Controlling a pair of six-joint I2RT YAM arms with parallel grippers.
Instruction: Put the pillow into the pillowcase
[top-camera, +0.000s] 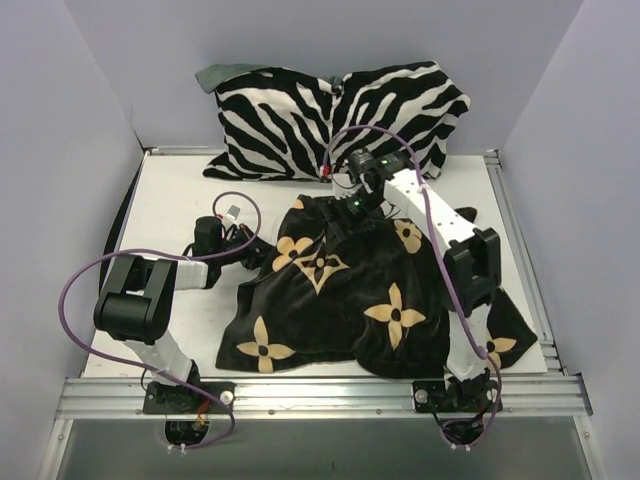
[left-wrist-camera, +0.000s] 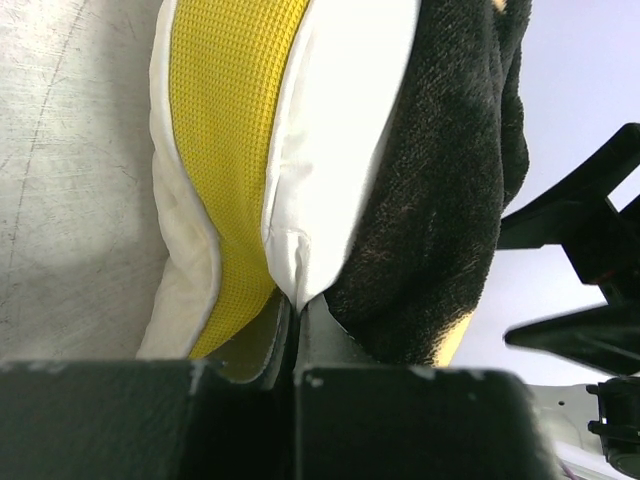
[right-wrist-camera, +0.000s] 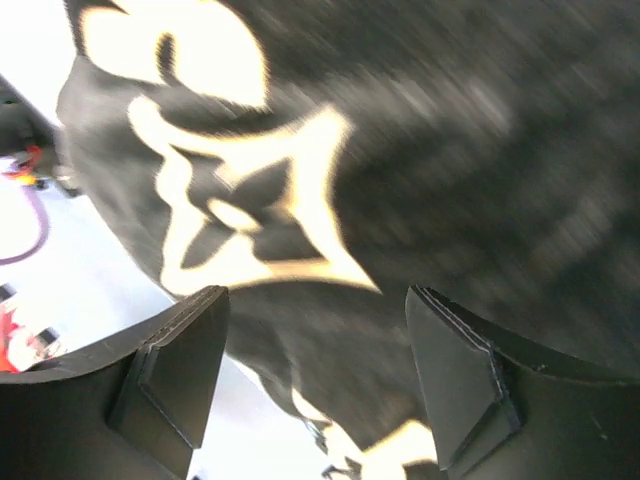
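Note:
The black pillowcase (top-camera: 340, 290) with tan flower motifs lies bunched in the middle of the table, over most of the pillow. In the left wrist view the pillow (left-wrist-camera: 225, 150) shows its yellow dimpled band and white faces, with the pillowcase (left-wrist-camera: 440, 200) pulled over its right side. My left gripper (left-wrist-camera: 297, 305) is shut on a fold of the pillow's white edge; it sits at the pillowcase's left edge in the top view (top-camera: 255, 250). My right gripper (top-camera: 348, 212) is open over the pillowcase's far edge, and its wrist view shows the motifs (right-wrist-camera: 250, 200) between the spread fingers (right-wrist-camera: 175, 370).
A large black-and-white zebra-striped cushion (top-camera: 340, 110) leans against the back wall, just behind the right gripper. The white table (top-camera: 180, 200) has grey walls on the left, right and back. A metal rail (top-camera: 320, 395) runs along the near edge.

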